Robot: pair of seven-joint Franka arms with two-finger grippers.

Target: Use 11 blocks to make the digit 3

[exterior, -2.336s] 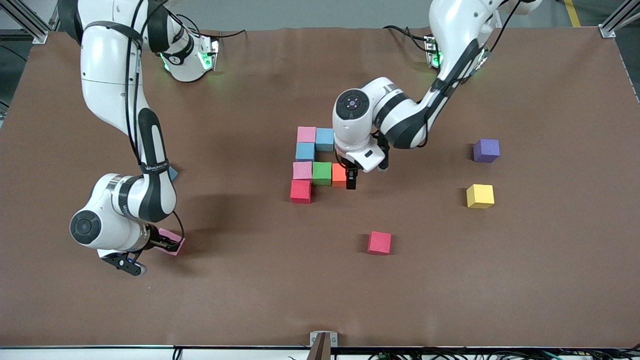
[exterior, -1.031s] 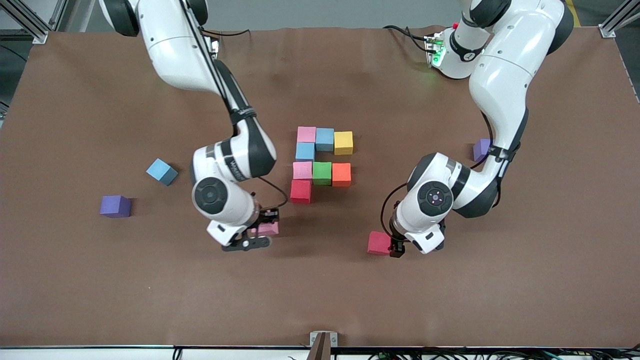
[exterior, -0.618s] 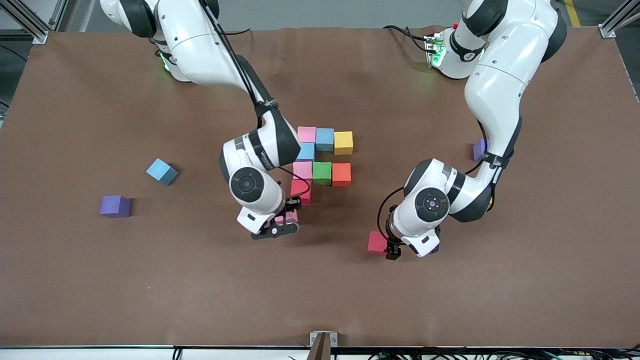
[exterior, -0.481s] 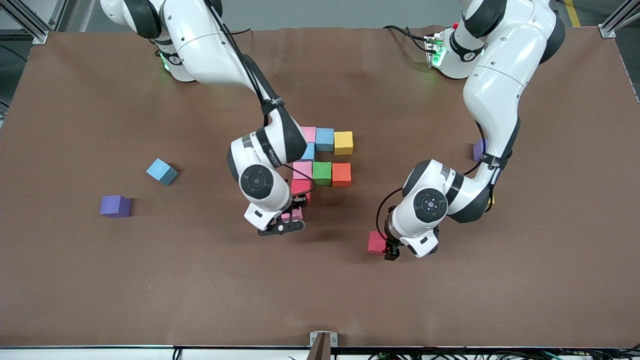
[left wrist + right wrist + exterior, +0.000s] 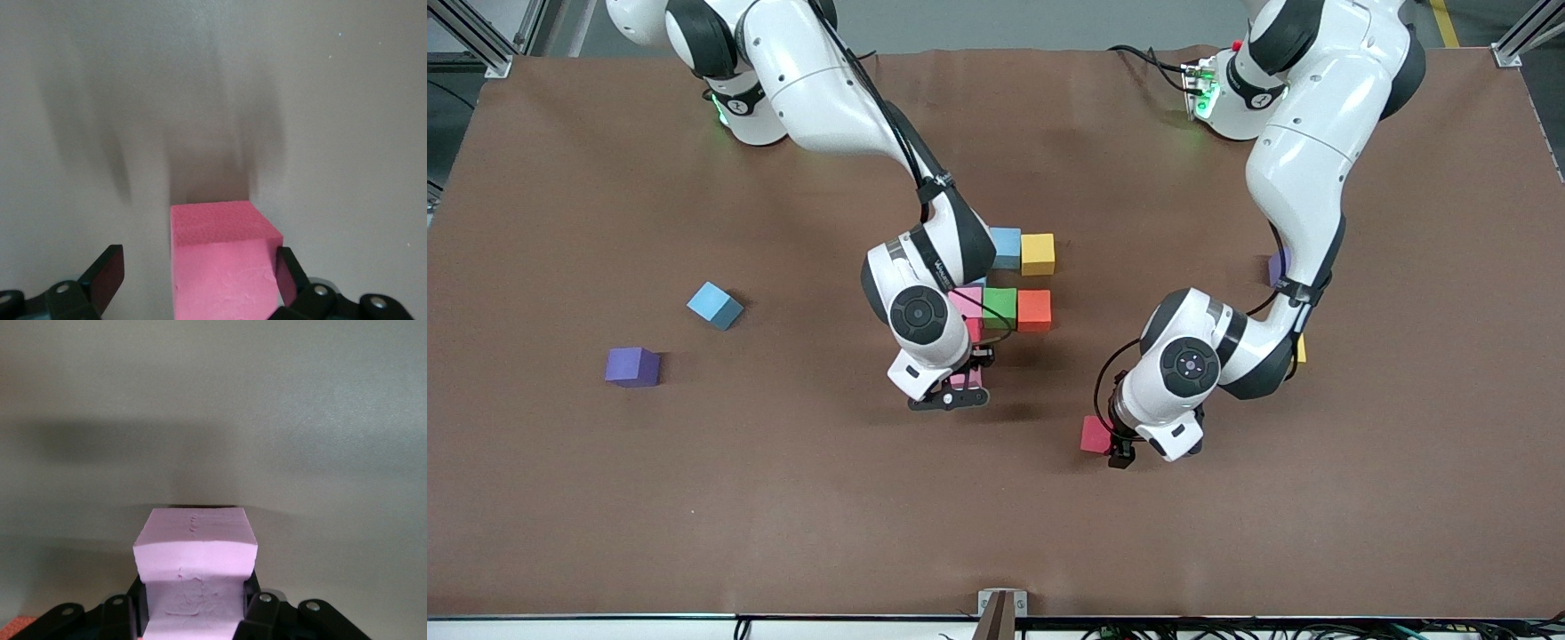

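A brown mat point(image 5: 605, 498) covers the table. Near its middle sits the unfinished digit 3 point(image 5: 1016, 283): light blue, yellow, green and orange cubes show, with pink and red ones partly hidden by the right arm. The right gripper point(image 5: 960, 384), at the figure's camera-side end, is clamped on a pink cube point(image 5: 195, 577). The left gripper point(image 5: 1113, 444), jaws apart, straddles a loose red cube point(image 5: 223, 263) on the mat. Toward the right arm's end lie a blue cube point(image 5: 714, 305) and a purple cube point(image 5: 632, 366).

brown mat point(image 5: 605, 498) covers the table, evenly lit.
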